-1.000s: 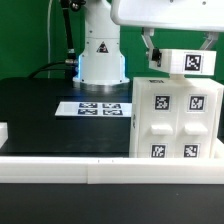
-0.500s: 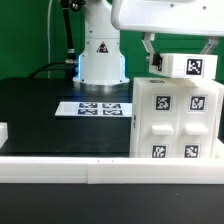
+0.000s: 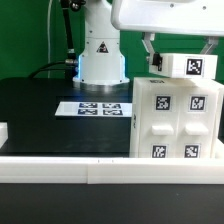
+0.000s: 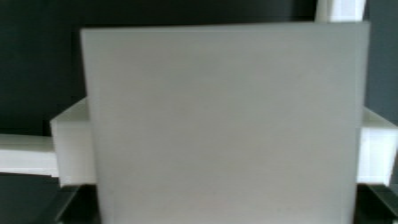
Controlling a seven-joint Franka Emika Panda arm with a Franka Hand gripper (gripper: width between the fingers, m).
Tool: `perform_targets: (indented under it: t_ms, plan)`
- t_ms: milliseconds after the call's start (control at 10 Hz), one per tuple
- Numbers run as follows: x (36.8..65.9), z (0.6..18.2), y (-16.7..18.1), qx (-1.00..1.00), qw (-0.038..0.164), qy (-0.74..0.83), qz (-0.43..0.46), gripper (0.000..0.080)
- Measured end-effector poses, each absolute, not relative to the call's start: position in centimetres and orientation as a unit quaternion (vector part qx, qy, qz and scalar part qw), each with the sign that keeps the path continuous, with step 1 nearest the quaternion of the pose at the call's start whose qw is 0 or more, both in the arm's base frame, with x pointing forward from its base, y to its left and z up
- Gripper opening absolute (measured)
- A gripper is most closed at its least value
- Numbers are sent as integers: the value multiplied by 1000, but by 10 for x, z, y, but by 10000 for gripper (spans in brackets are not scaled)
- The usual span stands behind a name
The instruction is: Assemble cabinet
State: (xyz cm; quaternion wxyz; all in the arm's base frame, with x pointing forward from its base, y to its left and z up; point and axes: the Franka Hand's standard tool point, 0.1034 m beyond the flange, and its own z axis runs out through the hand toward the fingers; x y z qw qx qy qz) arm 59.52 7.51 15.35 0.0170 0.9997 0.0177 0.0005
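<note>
My gripper (image 3: pixel 184 52), upper right of frame, clamps a tagged block (image 3: pixel 190 67) just over the cabinet (image 3: pixel 175 120).

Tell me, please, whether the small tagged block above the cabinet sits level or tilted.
Level: the block and its tag run parallel to the cabinet below.

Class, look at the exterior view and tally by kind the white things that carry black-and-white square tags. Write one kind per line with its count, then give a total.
cabinet box: 1
smaller block: 1
marker board: 1
Total: 3
</note>
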Motion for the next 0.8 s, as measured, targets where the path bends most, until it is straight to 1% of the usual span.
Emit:
perform_targets:
  t_ms: [300,800]
  plan:
    - [595,154,76,1000,17,-4,1,566]
    - [595,154,78,989,14,-146,3,566]
